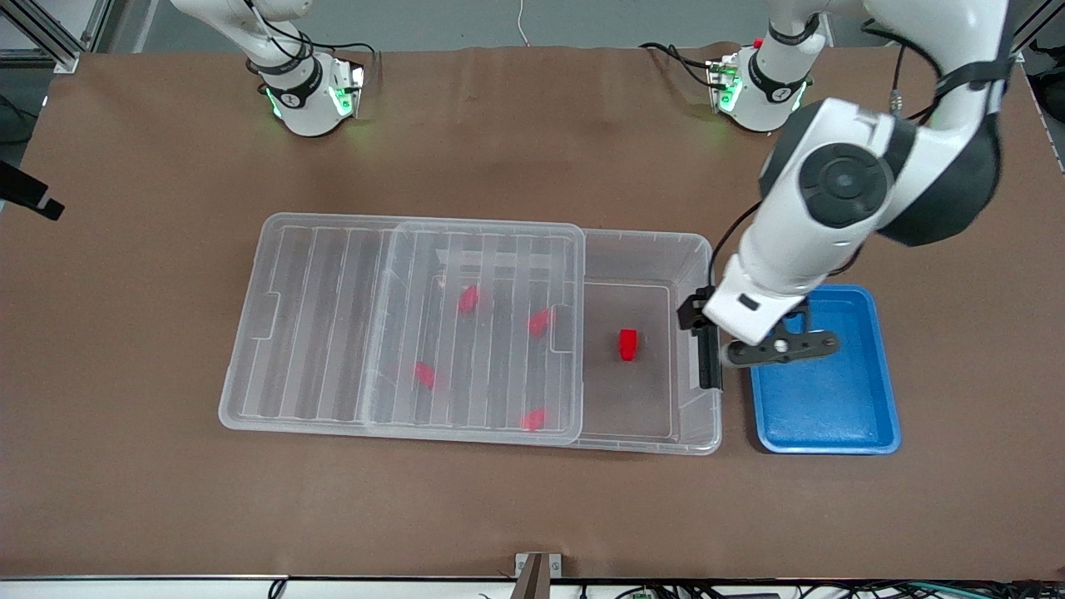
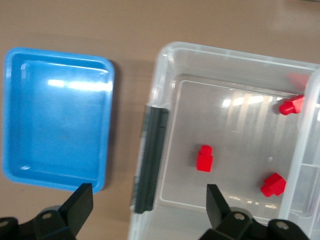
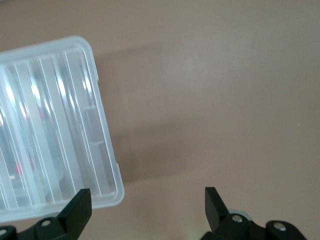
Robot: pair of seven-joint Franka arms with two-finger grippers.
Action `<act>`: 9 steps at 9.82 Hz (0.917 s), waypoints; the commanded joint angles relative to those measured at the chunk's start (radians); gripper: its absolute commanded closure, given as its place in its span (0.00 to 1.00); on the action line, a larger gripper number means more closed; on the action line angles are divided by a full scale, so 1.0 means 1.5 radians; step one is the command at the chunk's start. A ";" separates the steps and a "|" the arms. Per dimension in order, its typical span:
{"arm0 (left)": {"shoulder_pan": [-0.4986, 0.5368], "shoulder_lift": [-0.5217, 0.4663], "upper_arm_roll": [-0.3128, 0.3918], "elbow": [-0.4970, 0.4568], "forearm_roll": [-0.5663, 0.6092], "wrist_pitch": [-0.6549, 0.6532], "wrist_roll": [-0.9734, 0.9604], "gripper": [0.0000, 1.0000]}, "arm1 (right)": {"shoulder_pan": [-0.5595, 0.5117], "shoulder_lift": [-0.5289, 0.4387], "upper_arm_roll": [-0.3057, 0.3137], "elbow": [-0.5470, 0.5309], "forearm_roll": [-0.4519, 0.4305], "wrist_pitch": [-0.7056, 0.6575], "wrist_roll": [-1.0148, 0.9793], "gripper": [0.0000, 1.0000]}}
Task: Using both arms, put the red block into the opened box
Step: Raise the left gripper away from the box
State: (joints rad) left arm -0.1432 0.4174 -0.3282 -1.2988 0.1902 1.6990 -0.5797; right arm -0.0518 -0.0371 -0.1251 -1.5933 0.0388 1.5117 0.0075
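Observation:
The clear box point(image 1: 649, 243) lies mid-table with its ribbed lid point(image 1: 333, 324) slid toward the right arm's end, leaving the latch end uncovered. A small red block point(image 1: 628, 344) lies on the box floor in that uncovered part and also shows in the left wrist view as the red block point(image 2: 204, 158). My left gripper point(image 1: 707, 320) hangs open and empty over the black latch point(image 2: 150, 160); the left gripper point(image 2: 149, 205) holds nothing. My right gripper point(image 3: 147, 210) is open and empty over bare table beside a corner of the lid point(image 3: 50, 130).
Several more red blocks point(image 1: 468, 299) lie in the box under the lid. An empty blue tray point(image 1: 824, 391) sits beside the box's latch end, toward the left arm's end of the table. Brown table surrounds the box.

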 commanded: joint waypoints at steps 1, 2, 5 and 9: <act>0.029 -0.036 -0.001 0.014 0.006 -0.066 0.009 0.00 | 0.007 0.067 0.000 -0.053 0.012 0.072 -0.096 0.40; 0.055 -0.060 -0.003 0.018 0.001 -0.093 0.013 0.00 | 0.012 0.100 0.000 -0.085 0.012 0.142 -0.140 0.75; 0.138 -0.117 -0.007 0.017 -0.083 -0.125 0.061 0.00 | 0.030 0.136 0.015 -0.209 0.012 0.331 -0.202 0.99; 0.092 -0.229 0.120 -0.085 -0.092 -0.124 0.252 0.00 | 0.036 0.170 0.086 -0.237 0.049 0.388 -0.196 0.98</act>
State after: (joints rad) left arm 0.0318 0.1496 -0.2172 -1.2965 0.0735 1.5047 -0.2669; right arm 0.0047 0.2345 -0.0129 -1.9296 0.0644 2.0834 -0.2749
